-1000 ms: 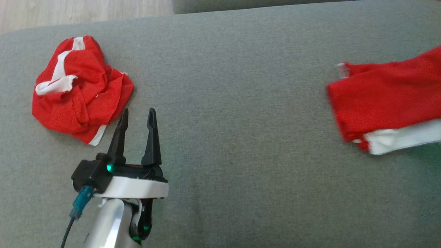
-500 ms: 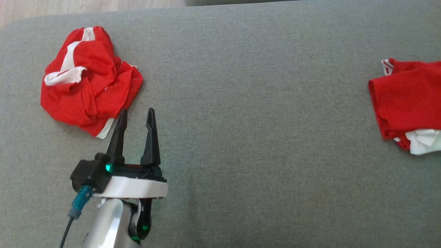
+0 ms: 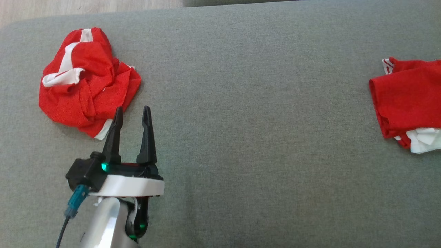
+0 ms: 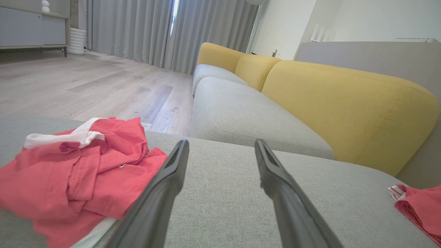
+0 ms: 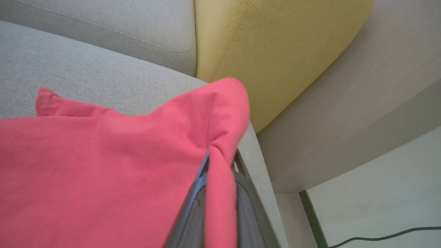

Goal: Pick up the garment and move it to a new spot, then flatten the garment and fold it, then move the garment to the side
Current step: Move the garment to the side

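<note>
A folded red garment (image 3: pixel 406 93) with a white hem lies at the right end of the grey cushion (image 3: pixel 248 137). In the right wrist view my right gripper (image 5: pixel 222 165) is shut on a pinch of the red garment (image 5: pixel 103 165), close to the cushion's end. My left gripper (image 3: pixel 132 108) stands open over the cushion, its fingertips just off the lower right edge of a crumpled red and white garment (image 3: pixel 86 89). The left wrist view shows that crumpled garment (image 4: pixel 79 165) to the left of the open left gripper (image 4: pixel 221 143), and the folded garment (image 4: pixel 420 206) far right.
A yellow backrest (image 4: pixel 344 103) runs along the far side, with another grey seat (image 4: pixel 248 117) beyond. Wooden floor (image 3: pixel 86 7) lies past the cushion's far left corner. Beyond the cushion's right end are a pale panel (image 5: pixel 344 113) and a floor cable (image 5: pixel 379 237).
The folded garment slid further right toward the cushion's end, then held still. The head camera shifted a little. My left gripper crept slightly left, closer to the crumpled garment.
</note>
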Robot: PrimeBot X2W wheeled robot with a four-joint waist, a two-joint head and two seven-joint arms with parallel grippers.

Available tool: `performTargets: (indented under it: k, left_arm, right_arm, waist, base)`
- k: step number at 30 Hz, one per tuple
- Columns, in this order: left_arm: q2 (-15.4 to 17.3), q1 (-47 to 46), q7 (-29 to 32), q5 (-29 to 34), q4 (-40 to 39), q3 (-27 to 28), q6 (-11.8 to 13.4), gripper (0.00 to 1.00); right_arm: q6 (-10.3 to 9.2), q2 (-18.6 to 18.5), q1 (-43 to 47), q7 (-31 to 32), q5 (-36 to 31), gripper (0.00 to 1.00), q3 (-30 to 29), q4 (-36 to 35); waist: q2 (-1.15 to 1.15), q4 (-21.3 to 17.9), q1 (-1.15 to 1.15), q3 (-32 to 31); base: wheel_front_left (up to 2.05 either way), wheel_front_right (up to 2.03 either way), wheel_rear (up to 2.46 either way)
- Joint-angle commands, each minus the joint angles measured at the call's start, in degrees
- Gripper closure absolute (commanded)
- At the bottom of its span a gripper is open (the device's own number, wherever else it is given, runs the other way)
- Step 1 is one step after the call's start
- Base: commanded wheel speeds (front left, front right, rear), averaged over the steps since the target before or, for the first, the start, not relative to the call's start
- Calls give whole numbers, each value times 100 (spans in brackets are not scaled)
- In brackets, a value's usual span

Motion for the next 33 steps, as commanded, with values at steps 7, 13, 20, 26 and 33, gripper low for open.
performTargets:
  k: [7,13,20,26,33]
  left_arm:
    - [27,-191,-29,36,-143,208,2,0]
    - [27,-140,-29,20,-136,266,22,0]
    - [27,9,-29,-15,-220,419,45,0]
    - [27,210,-29,-1,-373,540,70,0]
    - [27,393,-29,-1,-524,550,106,0]
  right_arm:
    - [-5,-103,-169,-110,-131,0,-121,-108]
    - [-5,99,-218,-207,-142,0,-231,-282]
    - [-5,677,-259,-366,4,0,-237,-996]
    - [-5,1331,-72,-250,303,0,-215,-2101]
    - [-5,2470,800,99,879,0,-285,-3941]
  waist:
    - [0,-10,0,-44]
    - [0,-69,0,-206]
    - [0,-195,0,-611]
    - [0,-304,0,-983]
    - [0,-346,0,-1167]
  base:
    - [0,0,0]
    - [0,0,0]
    - [0,0,0]
    - [0,0,0]
    - [0,0,0]
